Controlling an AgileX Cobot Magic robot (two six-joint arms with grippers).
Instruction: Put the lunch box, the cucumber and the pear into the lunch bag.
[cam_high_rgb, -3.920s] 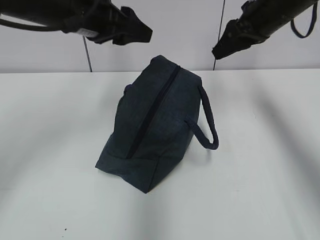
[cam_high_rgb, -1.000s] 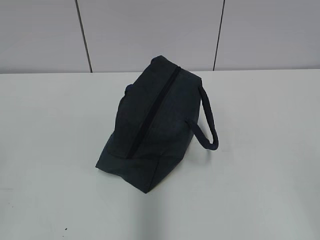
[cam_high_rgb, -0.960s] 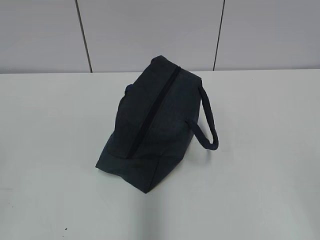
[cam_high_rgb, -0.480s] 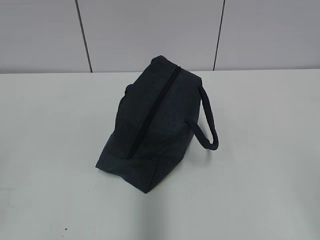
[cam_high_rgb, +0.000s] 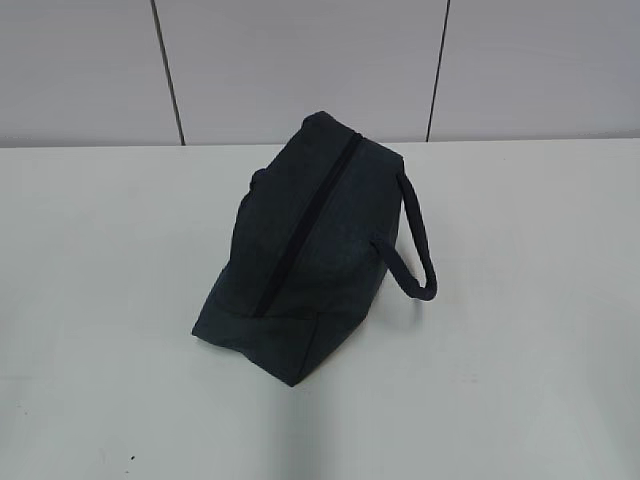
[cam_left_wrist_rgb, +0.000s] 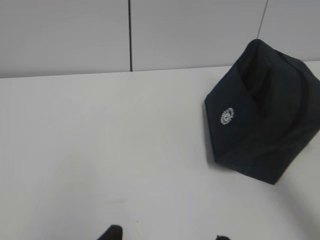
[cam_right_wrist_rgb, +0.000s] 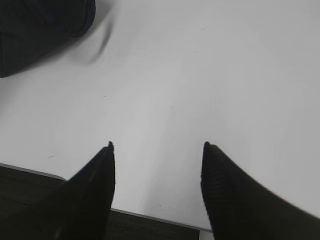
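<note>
The lunch bag (cam_high_rgb: 310, 255) lies alone in the middle of the white surface (cam_high_rgb: 520, 350), its long axis running from the near left to the far right. Its zipper (cam_high_rgb: 305, 225) runs along the top, drawn fully closed. The loop handle (cam_high_rgb: 415, 245) hangs out on the right side above the surface. No lunch box, cucumber or pear can be seen in any view.

Neither arm shows in the exterior view. In the left wrist view the bag (cam_left_wrist_rgb: 262, 117) sits far to the right, well apart from the left claw (cam_left_wrist_rgb: 167, 235), of which only two dark tips peek in at the bottom edge. The tips stand apart with bare surface between them, so this claw is open and holds nothing. A small white round emblem (cam_left_wrist_rgb: 227, 116) marks the bag's side that faces this camera.

In the right wrist view the right claw (cam_right_wrist_rgb: 157, 147) points at bare surface near the near edge, its two fingers (cam_right_wrist_rgb: 95, 185) spread wide and empty. A corner of the bag (cam_right_wrist_rgb: 40, 27) shows at the upper left, well apart from the fingertips.
</note>
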